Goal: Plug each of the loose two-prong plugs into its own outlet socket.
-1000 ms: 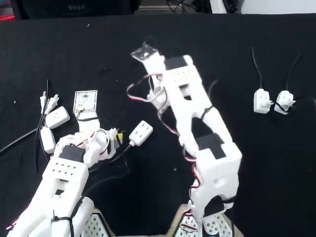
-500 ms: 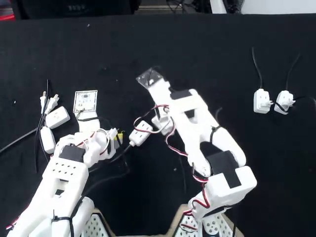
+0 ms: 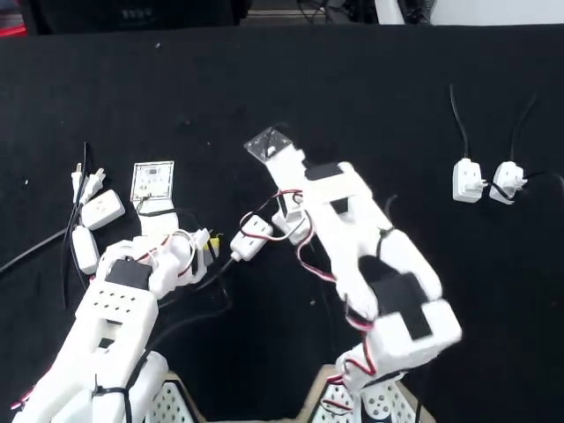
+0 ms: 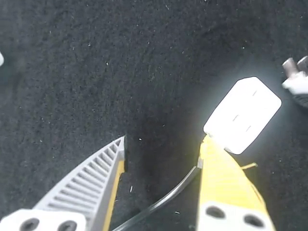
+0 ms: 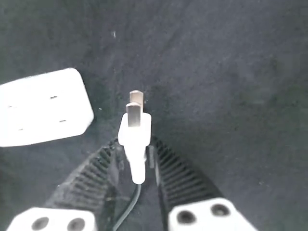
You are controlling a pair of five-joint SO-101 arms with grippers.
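On black cloth (image 3: 397, 106): plug (image 5: 135, 127) pinched in right gripper (image 5: 135, 147), just beside white socket (image 5: 43, 106) — left gripper (image 4: 163, 142) spread, straddling socket's cable (image 4: 163, 198); spare sockets (image 3: 97, 210) well apart.

Socket face: we see bare cloth (image 5: 231, 72) between the plug (image 5: 135, 134) and the socket (image 5: 43, 106).
Socket rear: our left gripper (image 4: 163, 144) straddles its cord (image 4: 166, 197), blocking that side.
Far table: we find open cloth.

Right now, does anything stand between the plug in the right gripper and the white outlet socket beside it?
Nothing visible does. Only bare black cloth lies between the two-prong plug in the right gripper and the outlet socket.
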